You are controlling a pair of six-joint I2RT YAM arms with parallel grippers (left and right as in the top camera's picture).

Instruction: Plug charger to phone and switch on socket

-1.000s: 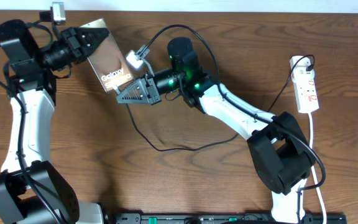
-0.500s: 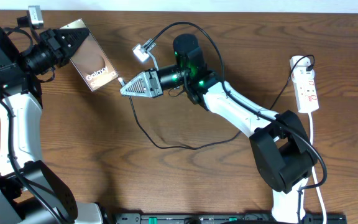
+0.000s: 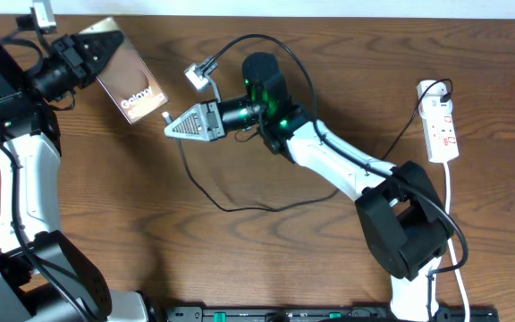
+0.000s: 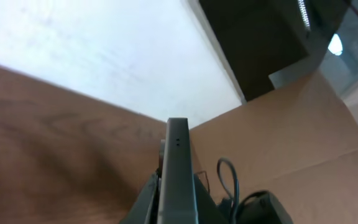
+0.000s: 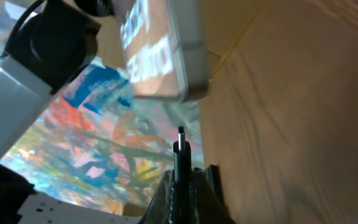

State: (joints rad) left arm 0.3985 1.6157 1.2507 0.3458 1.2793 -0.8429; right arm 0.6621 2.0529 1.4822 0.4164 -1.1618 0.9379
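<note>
Brown wooden tabletop [image 3: 105, 206] beneath everything. Left arm [image 3: 25, 179] along the left side, right arm [image 3: 347, 165] stretched across the middle. Phone [image 3: 132, 89] at upper left, tilted, lettering up, its upper end clamped in the left jaws. Socket [image 3: 442, 121] flat at the right edge, well apart from the phone. Charger [image 3: 236, 210] looping over the wood, pinched in the tightly closed right jaws just behind its plug tip [image 5: 180, 138]. Tip near the phone's lower edge, not touching.

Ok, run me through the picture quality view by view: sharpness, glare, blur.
Overhead: sharp, evenly lit, only soft shadows, lettering on the phone readable. Left wrist: top left blown out to white, the phone's edge slightly soft. Right wrist: the phone close and blurred, its lettering smeared; the charger tip crisper.
</note>
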